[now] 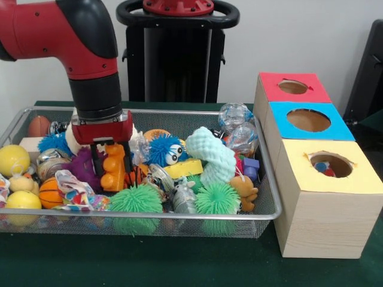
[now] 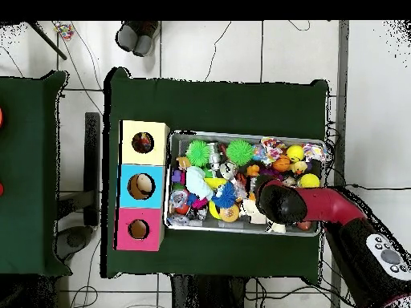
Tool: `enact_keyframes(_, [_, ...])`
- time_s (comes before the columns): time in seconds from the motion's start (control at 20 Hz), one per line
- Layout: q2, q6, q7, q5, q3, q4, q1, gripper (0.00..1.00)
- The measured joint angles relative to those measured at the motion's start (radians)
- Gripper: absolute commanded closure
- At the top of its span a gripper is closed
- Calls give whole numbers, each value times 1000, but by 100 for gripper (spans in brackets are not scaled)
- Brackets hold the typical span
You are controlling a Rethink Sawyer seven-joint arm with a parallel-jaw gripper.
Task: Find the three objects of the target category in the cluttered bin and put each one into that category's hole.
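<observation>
The wire bin (image 1: pixel 263 212) is full of mixed toys. My gripper (image 1: pixel 111 162) reaches down into its left half, open, with one black finger (image 1: pixel 96 160) on each side of an upright orange block toy (image 1: pixel 114 168). Beside it lie a purple spiky toy (image 1: pixel 84 168), a blue fuzzy ball with eyes (image 1: pixel 165 149) and a mint foam piece (image 1: pixel 210 156). To the right stand three boxes with holes in their tops: red (image 1: pixel 293 87), blue (image 1: pixel 308 120) and yellow (image 1: pixel 331 164). Something small lies inside the yellow hole. In the overhead view the arm (image 2: pixel 282 202) hides the gripper.
Two green spiky balls (image 1: pixel 136 200) (image 1: pixel 217 198) lie along the bin's front wall. Yellow balls (image 1: pixel 13 160) and a small basketball (image 1: pixel 51 191) sit at the left. Clear plastic balls (image 1: pixel 234 116) and a small teddy (image 1: pixel 244 191) are at the right. Green cloth (image 1: pixel 179 263) covers the table.
</observation>
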Motion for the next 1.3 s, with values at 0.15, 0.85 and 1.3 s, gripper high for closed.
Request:
enact_keyframes(0.15, [-2,21,0,0,1,0,3,0])
enact_keyframes(0.85, [-58,138,0,14,11,0,8,0])
enact_keyframes(1.3, [-131,308,0,62,28,1,22,0])
